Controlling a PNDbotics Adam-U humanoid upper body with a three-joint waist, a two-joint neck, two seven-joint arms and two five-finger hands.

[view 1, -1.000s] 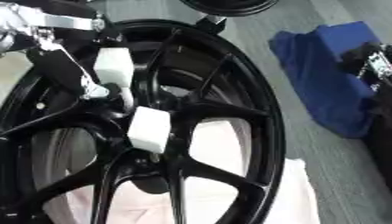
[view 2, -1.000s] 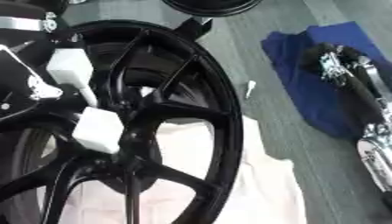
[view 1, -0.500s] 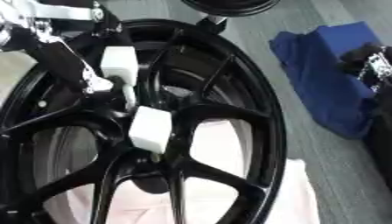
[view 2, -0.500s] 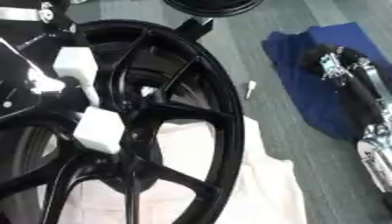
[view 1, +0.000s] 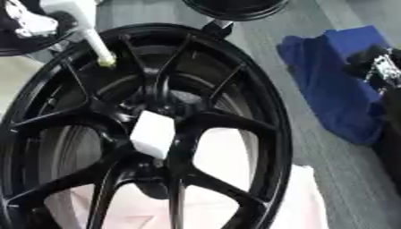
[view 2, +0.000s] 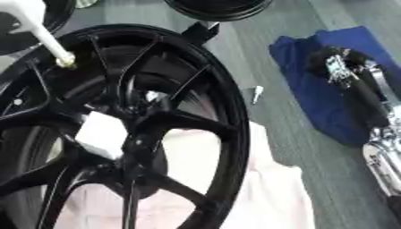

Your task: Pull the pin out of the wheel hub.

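Pin: long white tapered plastic pin (view 1: pixel 87 36), slanting from the upper-left corner of the frame down to a yellowish tip over the upper-left rim of the wheel.
Pin vs wheel: the tip sits at the inner edge of the large black multi-spoke alloy wheel (view 1: pixel 270 134). It is well apart from the hub at frame centre. Whether the tip touches the rim, cannot tell.
Left hand: black and silver left hand (view 1: pixel 25 23), upper-left corner, just beside the pin's wide upper end. It is mostly cut off by the frame edge, but it is gripping the pin.
Right hand: black and silver right hand (view 2: pixel 342 67), right side of the frame, lying on the crumpled blue cloth (view 2: pixel 309 89), well apart from wheel and pin. Grip state cannot be told.
On the hub: one white rectangular block (view 1: pixel 153 134) against the spokes just left of centre.
Under the wheel: pale pink cloth (view 2: pixel 270 197), showing through the spokes and at lower right.
Hard to make out: small white object (view 2: pixel 256 94) on the grey floor between wheel and blue cloth.
Change from 0.5 s ago: a second white block, then on the upper-left spoke by the left hand, is gone from the spokes. The pin's tip now shows free at the rim. The whole view has also shifted, so the camera has moved.
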